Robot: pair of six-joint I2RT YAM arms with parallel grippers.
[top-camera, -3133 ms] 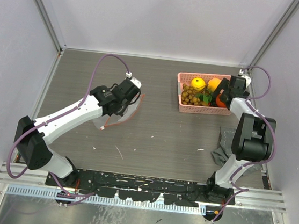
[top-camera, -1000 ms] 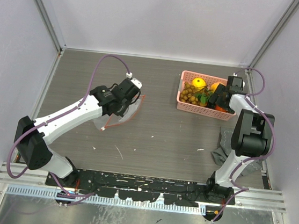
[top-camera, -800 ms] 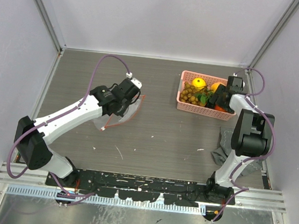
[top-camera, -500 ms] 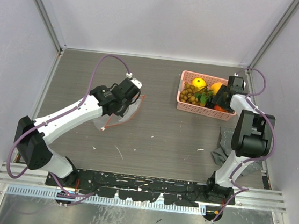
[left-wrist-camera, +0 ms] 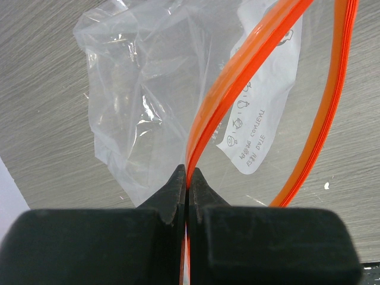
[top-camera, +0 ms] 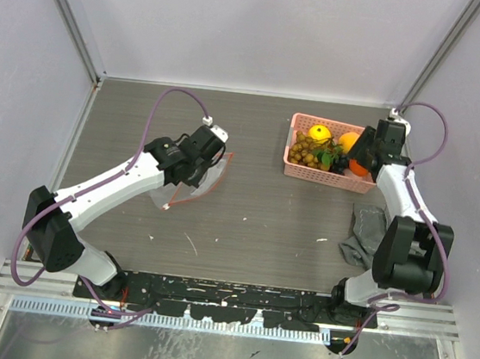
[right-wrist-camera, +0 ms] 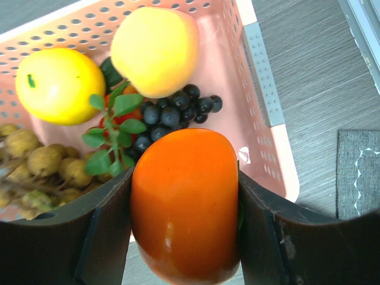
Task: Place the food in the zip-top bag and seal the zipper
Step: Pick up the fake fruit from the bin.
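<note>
My left claw (left-wrist-camera: 187, 178) pinches the zipper (left-wrist-camera: 237, 77) of the zip-top bag (left-wrist-camera: 148, 101), which is empty and well apart from the food. My right claw (right-wrist-camera: 184, 205) squeezes one orange round fruit (right-wrist-camera: 184, 178) over the pink basket (right-wrist-camera: 261, 101). The other fruit sits inside it, so nothing is bagged or sealed yet.

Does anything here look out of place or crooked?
The pink basket sits slightly skewed to the table edges, and a grey cloth lies crumpled near the right edge. Nothing looks spilled or damaged.
</note>
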